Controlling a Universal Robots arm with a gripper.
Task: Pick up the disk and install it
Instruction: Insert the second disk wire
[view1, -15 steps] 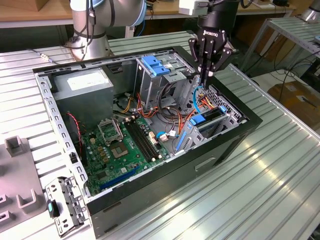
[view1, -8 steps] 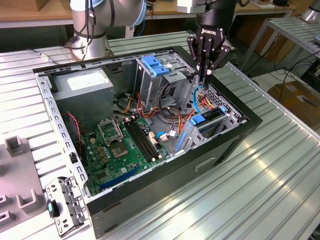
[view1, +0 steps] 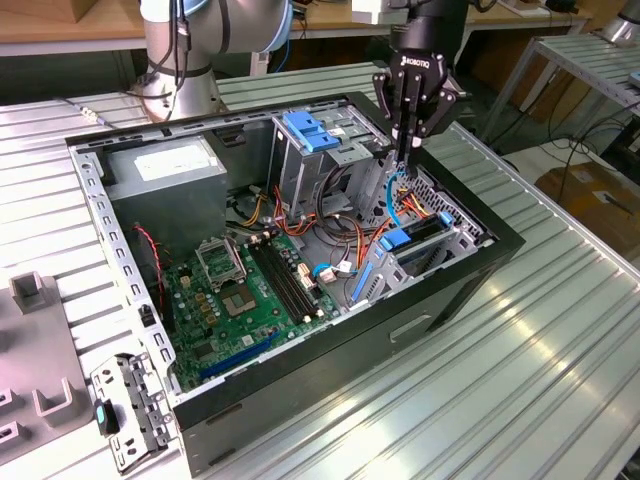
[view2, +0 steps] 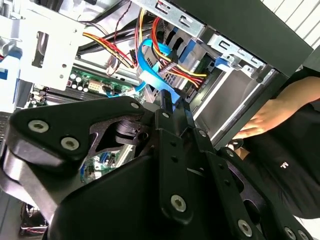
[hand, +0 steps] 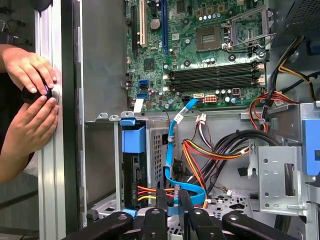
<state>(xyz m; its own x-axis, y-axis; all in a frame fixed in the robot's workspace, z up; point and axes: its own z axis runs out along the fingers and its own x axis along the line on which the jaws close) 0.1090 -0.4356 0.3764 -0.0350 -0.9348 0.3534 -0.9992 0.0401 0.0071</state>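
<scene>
Exterior view, gripper (view1: 403, 160) part open around blue cable (view1: 392, 205) inside case (view1: 300, 385)

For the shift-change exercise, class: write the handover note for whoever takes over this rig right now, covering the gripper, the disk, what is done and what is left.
Gripper: about level with the rim of the open computer case, at the blue data cable next to the drive bay. Whether it grips anything cannot be told.
Disk: not in the gripper. It stands on edge in the bay under a blue tab, with red and yellow wires reaching its end.
Done: the disk appears picked up and slotted in.
Left: full seating is not visible, so the install is unconfirmed.
Caution: a person's hands rest by the case.
</scene>
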